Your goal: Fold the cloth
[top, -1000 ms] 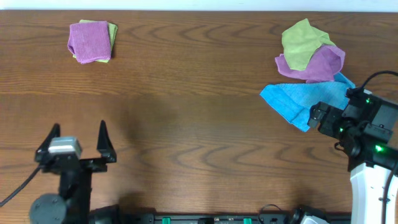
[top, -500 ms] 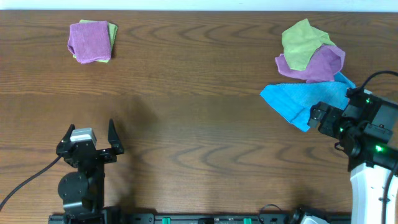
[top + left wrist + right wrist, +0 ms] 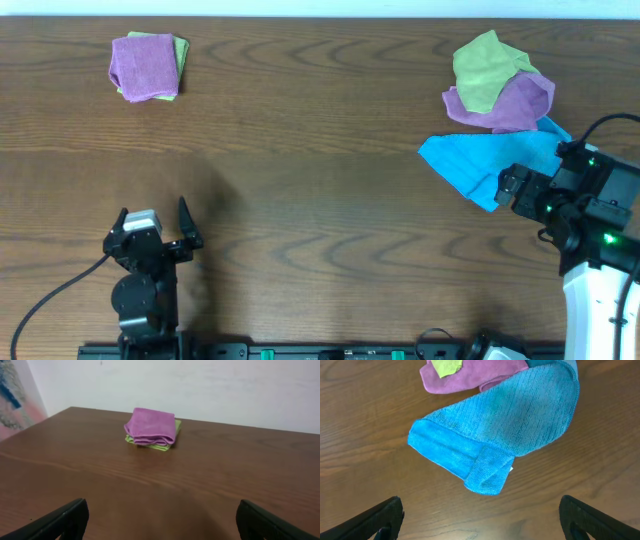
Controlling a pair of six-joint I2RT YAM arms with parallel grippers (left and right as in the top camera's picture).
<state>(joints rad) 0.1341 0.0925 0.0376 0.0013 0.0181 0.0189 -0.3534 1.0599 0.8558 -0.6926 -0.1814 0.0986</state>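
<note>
Left end effector [image 3: 152, 212] sits at the near edge of the tabletop [image 3: 320, 150], towards the near-left corner, fingers spread wide and holding nothing. Its wrist view shows the two dark fingertips [image 3: 70, 516] apart at the bottom of the frame, with bare wood between them. A black cable [image 3: 55, 290] trails from the arm towards the near-left corner.

Right end effector [image 3: 505, 188] hangs by the right edge, jaws likewise wide apart and empty. It is poised over the near end of a blue cloth [image 3: 480, 160]. The wrist view shows both fingertips clear of the fabric. The blue cloth lies loosely doubled over, one corner rolled under, with a small white tag [image 3: 511, 469] showing at that fold.

The cloth [image 3: 145, 66], purple, lies folded into a neat square near the far-left corner of the tabletop, well away from both arms. It rests on top of a folded yellow-green cloth [image 3: 181, 55], whose edge shows along one side.

Near the far-right corner, a second purple towel [image 3: 515, 105] lies crumpled. It overlaps the far end of the blue cloth, and a rumpled yellow-green rag [image 3: 485, 70] is draped over it. A pale wall [image 3: 200, 385] rises behind the far edge of the tabletop.
</note>
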